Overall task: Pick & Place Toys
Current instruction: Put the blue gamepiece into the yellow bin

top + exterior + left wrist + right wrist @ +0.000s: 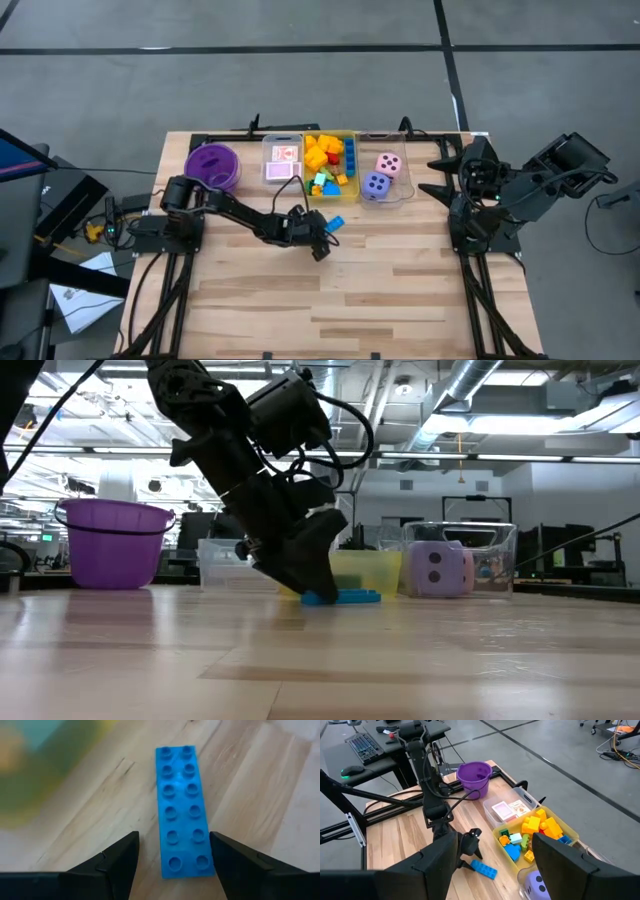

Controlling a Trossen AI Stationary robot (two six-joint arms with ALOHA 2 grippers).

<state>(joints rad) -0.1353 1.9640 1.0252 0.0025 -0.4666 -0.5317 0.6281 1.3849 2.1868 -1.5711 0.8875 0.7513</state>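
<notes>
Left gripper (172,857): fingers spread, straddling one end of the long blue studded plastic brick (182,810), not yet pinching.
Brick: flat on the wooden table (400,290), near the yellow bin (350,160), toward the far edge.
Risk: closing off-centre could likely pivot or skid the brick away.
Right gripper (492,865): parked at the right edge, fingers apart, empty.

Left wrist view — yellow bin (35,765) blurred beyond recognition; low view — blue block (345,597) partly hidden behind left gripper (310,582)

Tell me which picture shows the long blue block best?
The left wrist view: the blue block fills it, studs countable, between the left gripper's open fingers. High and right wrist views show it small; the low view shows only its edge.
</notes>
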